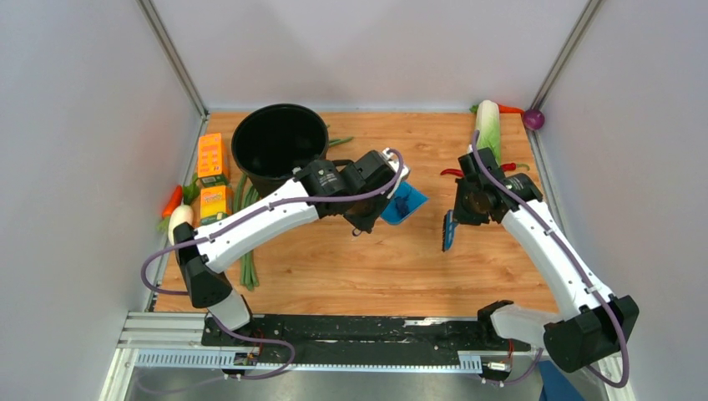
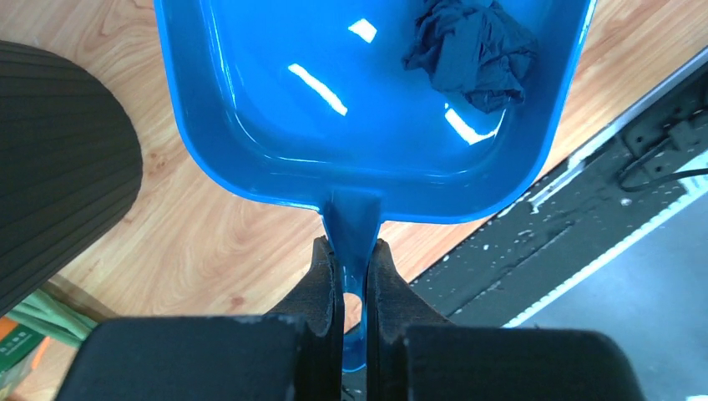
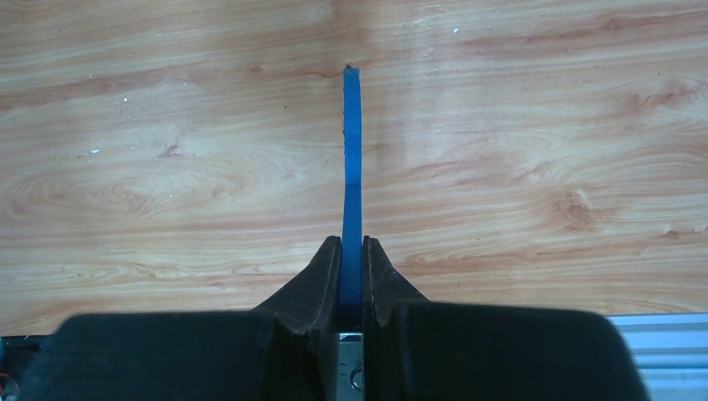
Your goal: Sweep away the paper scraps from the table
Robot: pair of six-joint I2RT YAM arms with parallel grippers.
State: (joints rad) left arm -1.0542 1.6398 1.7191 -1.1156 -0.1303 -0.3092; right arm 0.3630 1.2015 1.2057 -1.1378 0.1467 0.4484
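My left gripper (image 2: pixel 354 261) is shut on the handle of the blue dustpan (image 2: pixel 334 109). A crumpled dark navy paper scrap (image 2: pixel 472 50) lies inside the pan at its far right. In the top view the pan (image 1: pixel 407 203) is held off the table (image 1: pixel 376 267), right of the black bucket, with the left gripper (image 1: pixel 382 203) at its left side. My right gripper (image 3: pixel 351 251) is shut on the blue hand brush (image 3: pixel 351 159), seen edge-on over bare wood. In the top view the brush (image 1: pixel 449 231) hangs below the right gripper (image 1: pixel 462 209). I see no loose scraps on the board.
A black bucket (image 1: pixel 278 142) stands at the back left. Two orange boxes (image 1: pixel 212 159), green beans (image 1: pixel 248 251), a carrot (image 1: pixel 171 200) and a white radish (image 1: pixel 180 219) lie along the left. A cabbage (image 1: pixel 488 125), red chili (image 1: pixel 452 172) and purple onion (image 1: pixel 534 119) lie at the back right.
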